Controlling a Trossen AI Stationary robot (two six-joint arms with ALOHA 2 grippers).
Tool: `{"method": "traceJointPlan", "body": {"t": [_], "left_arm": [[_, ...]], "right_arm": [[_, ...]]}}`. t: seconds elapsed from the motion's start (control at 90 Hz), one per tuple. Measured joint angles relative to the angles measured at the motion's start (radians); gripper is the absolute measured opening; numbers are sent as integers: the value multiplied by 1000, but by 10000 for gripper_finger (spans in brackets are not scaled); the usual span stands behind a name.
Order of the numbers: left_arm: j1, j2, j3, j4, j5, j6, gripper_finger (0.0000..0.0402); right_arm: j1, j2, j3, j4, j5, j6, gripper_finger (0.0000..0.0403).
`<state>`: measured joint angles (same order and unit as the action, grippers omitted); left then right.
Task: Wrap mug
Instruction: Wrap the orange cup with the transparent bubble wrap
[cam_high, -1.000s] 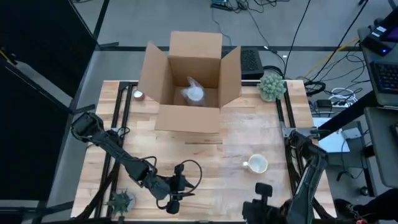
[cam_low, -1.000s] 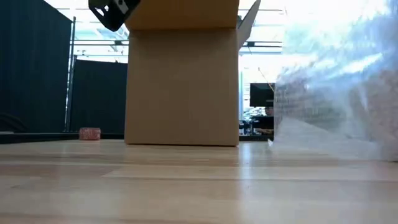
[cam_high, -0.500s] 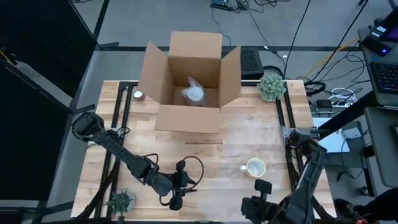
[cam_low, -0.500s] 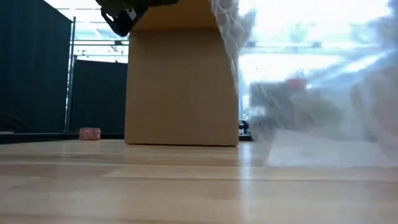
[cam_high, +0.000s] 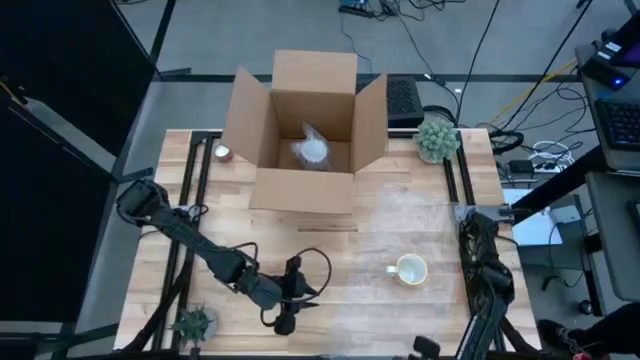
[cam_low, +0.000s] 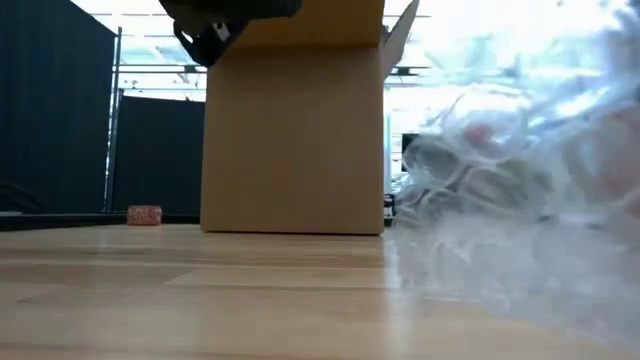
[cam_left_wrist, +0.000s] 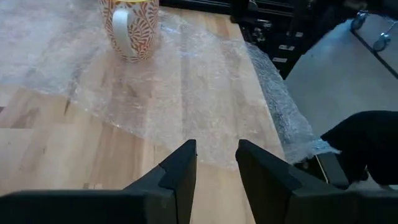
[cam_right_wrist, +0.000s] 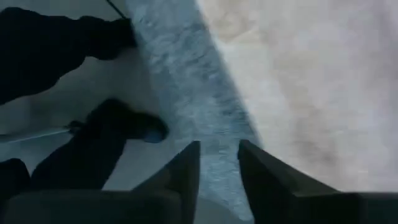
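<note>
Mug (cam_high: 411, 268) stands upright on the tabletop (cam_high: 340, 250), on a sheet of bubble wrap (cam_left_wrist: 186, 93), on the near side of the open cardboard box (cam_high: 305, 130), toward the right arm. Left claw (cam_high: 285, 322) hovers at the wrap's near edge, well apart from the mug, fingers (cam_left_wrist: 180, 171) slightly parted, grasping nothing. Right claw (cam_right_wrist: 217, 162) is past the tabletop edge, fingers parted, empty.

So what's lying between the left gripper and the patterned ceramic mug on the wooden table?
In the left wrist view, only a clear bubble wrap sheet on the wooden table lies between the left gripper and the patterned ceramic mug.
</note>
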<state>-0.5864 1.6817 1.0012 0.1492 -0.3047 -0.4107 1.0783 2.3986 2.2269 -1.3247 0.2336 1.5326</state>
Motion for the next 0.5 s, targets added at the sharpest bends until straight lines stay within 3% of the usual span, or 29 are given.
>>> {"method": "traceJointPlan", "body": {"t": [0.222, 0.3, 0.389, 0.5], "left_arm": [[1, 0, 0, 2, 0, -3, 106], [3, 0, 0, 2, 1, -3, 106], [4, 0, 0, 2, 1, -3, 106], [8, 0, 0, 0, 1, -3, 106]], "right_arm": [[47, 38, -1, -155, 46, 40, 175], [64, 10, -1, -252, 104, 100, 177], [87, -63, -55, -237, 193, 128, 172], [101, -142, -191, -174, 208, 193, 161]]}}
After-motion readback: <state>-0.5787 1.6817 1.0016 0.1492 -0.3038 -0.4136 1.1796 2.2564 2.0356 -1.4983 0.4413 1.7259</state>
